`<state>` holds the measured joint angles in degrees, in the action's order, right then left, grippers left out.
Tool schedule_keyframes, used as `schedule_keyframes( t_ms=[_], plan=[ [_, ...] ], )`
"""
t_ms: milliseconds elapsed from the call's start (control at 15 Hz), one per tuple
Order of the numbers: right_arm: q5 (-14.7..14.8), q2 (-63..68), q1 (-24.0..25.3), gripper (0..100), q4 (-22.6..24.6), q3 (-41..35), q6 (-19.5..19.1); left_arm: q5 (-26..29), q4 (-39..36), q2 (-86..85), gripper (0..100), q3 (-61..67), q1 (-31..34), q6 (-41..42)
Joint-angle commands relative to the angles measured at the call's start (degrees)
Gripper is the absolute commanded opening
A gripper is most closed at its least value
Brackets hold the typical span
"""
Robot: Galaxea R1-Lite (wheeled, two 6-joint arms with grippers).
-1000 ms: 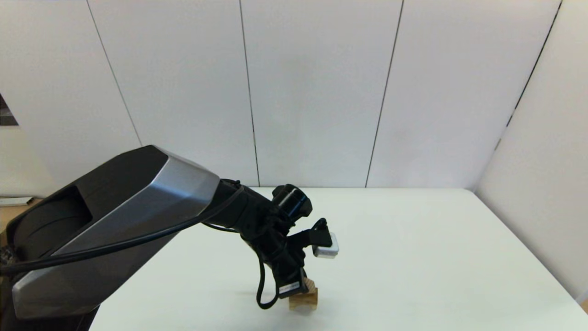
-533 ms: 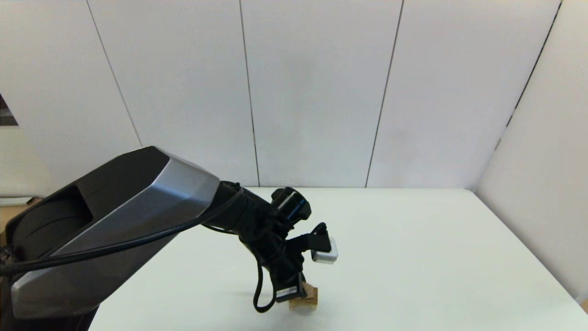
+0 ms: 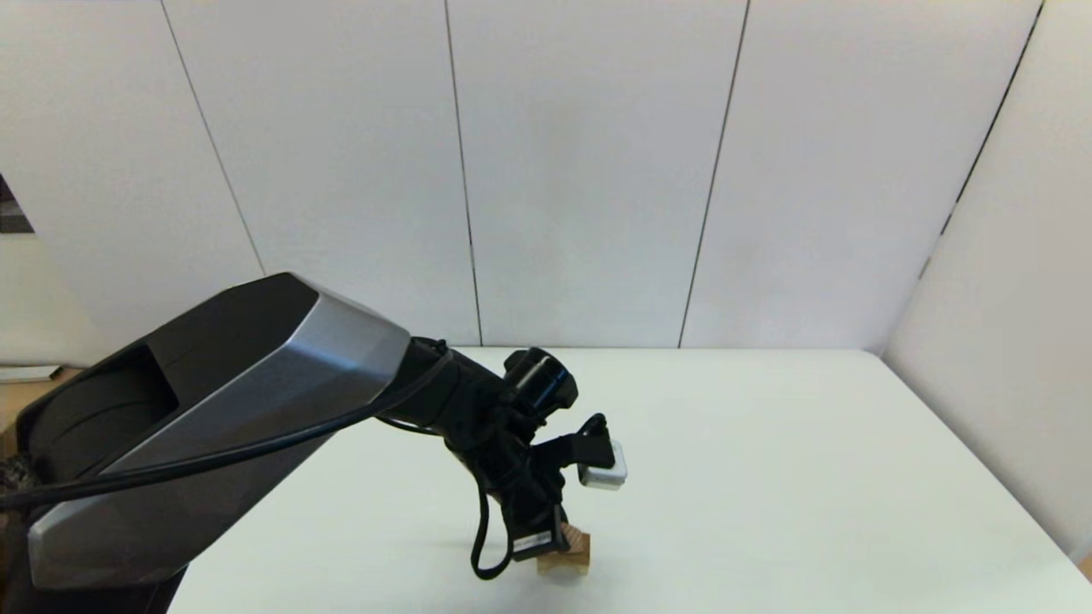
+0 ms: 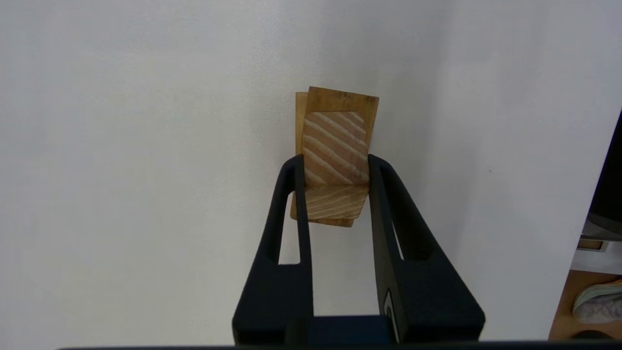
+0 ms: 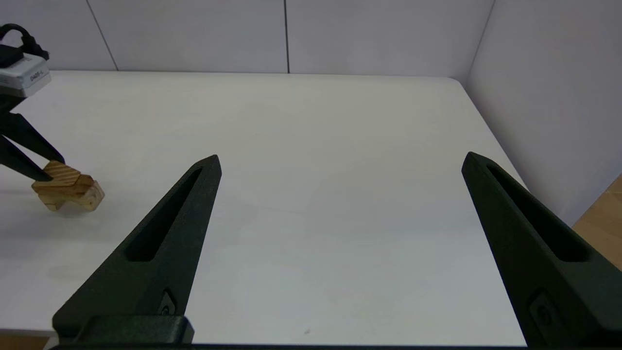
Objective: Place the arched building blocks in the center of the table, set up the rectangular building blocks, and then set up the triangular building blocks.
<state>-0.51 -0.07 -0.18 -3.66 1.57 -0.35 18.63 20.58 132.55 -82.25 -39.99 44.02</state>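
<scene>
Currently the main risk: the triangular building block (image 4: 335, 155) sits skewed on the rectangular building block (image 4: 340, 99), so a sideways drag on release could topple the stack. Left gripper (image 4: 335, 163) fingers (image 4: 291, 194) pinch the triangular block's sides, narrowly apart, near the tabletop's (image 3: 768, 477) near-centre. Right gripper (image 5: 340, 160) idle at right, fingers spread wide, holding nothing.

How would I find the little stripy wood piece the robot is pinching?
Look at the white table and follow the left gripper down to the small stack of wooden blocks. The triangular block sits on top, pinched between the black fingers; its slanted stripes and sloped faces set it apart from the plainer flat block beneath.
</scene>
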Motion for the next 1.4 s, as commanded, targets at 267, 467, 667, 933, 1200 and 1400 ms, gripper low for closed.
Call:
schedule_keyframes(
  t_ms=[267,467,667,933,1200,1400],
  plan=[
    [-0.02,-0.01,0.01,100,-0.03,0.01,0.0,0.01,0.08,0.52,100,-0.19,-0.01,0.19],
    [-0.02,-0.01,0.01,100,-0.03,0.01,0.0,0.01,-0.1,0.52,100,-0.19,-0.01,0.28],
    [-0.02,-0.01,0.01,100,-0.03,0.01,0.0,0.09,-1.15,0.17,100,-0.28,-0.01,0.19],
    [-0.02,-0.01,0.01,100,-0.03,0.01,0.0,2.2,-4.05,-5.9,100,-3.79,4.48,-0.16],
    [-0.02,-0.01,0.01,100,-0.03,0.01,0.0,3.17,-2.21,-21.0,100,-3.97,10.89,-4.73],
    [-0.02,-0.01,0.01,100,-0.03,0.01,0.0,2.64,3.94,-34.46,100,-1.77,15.82,-8.95]
  ],
)
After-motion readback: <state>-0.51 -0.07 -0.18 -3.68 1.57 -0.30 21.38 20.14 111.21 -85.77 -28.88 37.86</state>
